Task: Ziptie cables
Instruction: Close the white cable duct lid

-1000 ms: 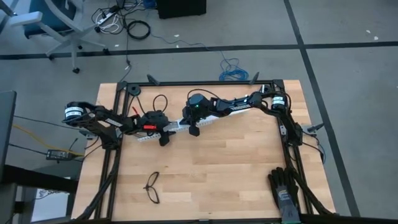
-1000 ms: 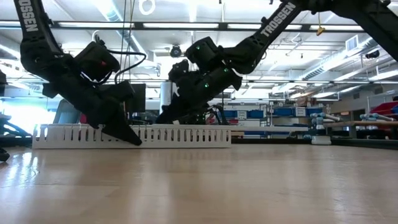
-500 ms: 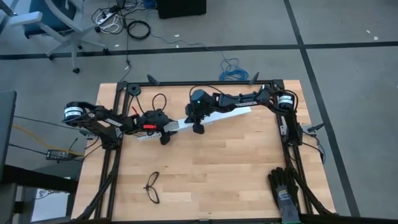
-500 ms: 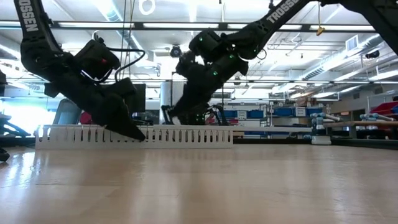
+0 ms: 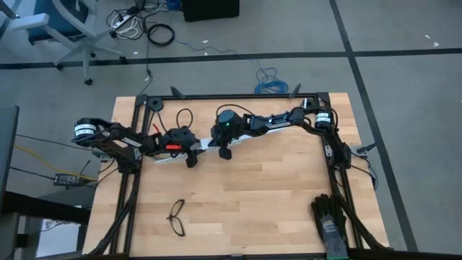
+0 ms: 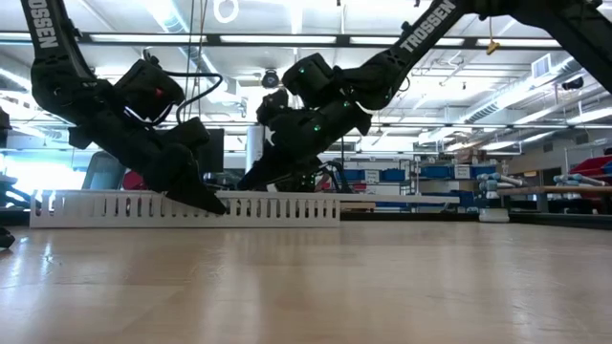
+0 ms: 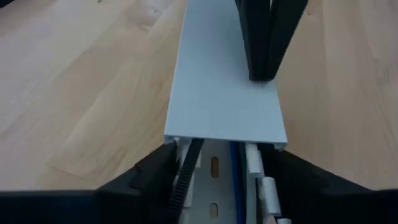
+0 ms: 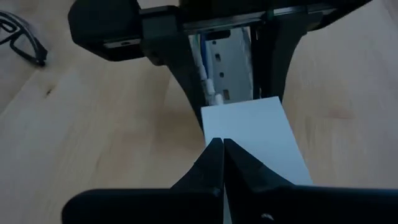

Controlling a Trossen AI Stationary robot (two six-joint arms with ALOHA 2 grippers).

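High view: both arms meet over the table's (image 5: 238,195) far half, where a white slotted duct (image 5: 164,159) lies slantwise, a flat white cover (image 5: 271,126) lying along it. The left gripper (image 5: 190,156) sits at the duct's near-left stretch, the right gripper (image 5: 224,149) just beside it along the strip. Wide bare wood lies nearer the camera; black glasses (image 5: 177,217) and a dark glove (image 5: 330,218) rest well apart by the near edge. Low view: the duct (image 6: 182,207) stands as a slotted white wall on the wood, both arms slanting down onto it, open tabletop in front. Left wrist view: the left gripper (image 7: 217,180) straddles the duct, fingers (image 7: 152,174) spread against its outer walls (gripping it); inside run the cables (image 7: 249,163), white and blue, beside a toothed dark ziptie (image 7: 186,177), at the cover's (image 7: 224,93) edge. Right wrist view: right gripper (image 8: 222,152) closed, tips together over the cover near its side edge.
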